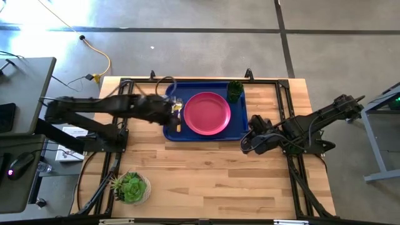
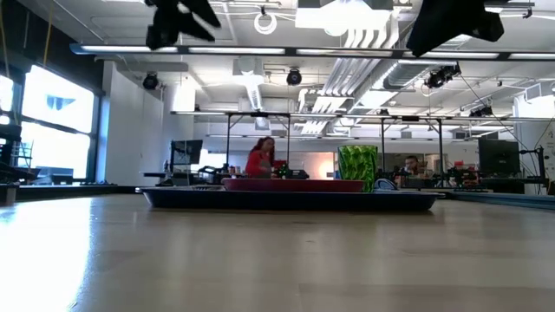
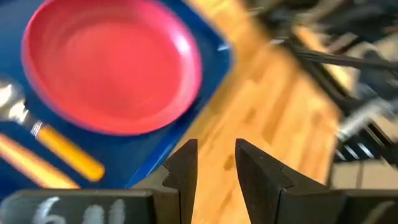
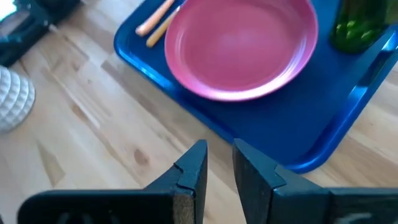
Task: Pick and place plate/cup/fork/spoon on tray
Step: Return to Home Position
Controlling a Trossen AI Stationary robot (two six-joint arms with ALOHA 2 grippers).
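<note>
Tray: dark blue, at the table's far edge, central. Plate: pink-red, flat at the tray's middle. Cup: dark green, upright in the tray's far right corner. Fork and spoon: orange-handled, side by side along the tray's left edge, apparently all set down. Left gripper: over the tray's left edge, slightly parted, empty. Right gripper: just off the tray's near right corner, narrowly parted, empty. Succulent: near left corner, untouched.
</note>
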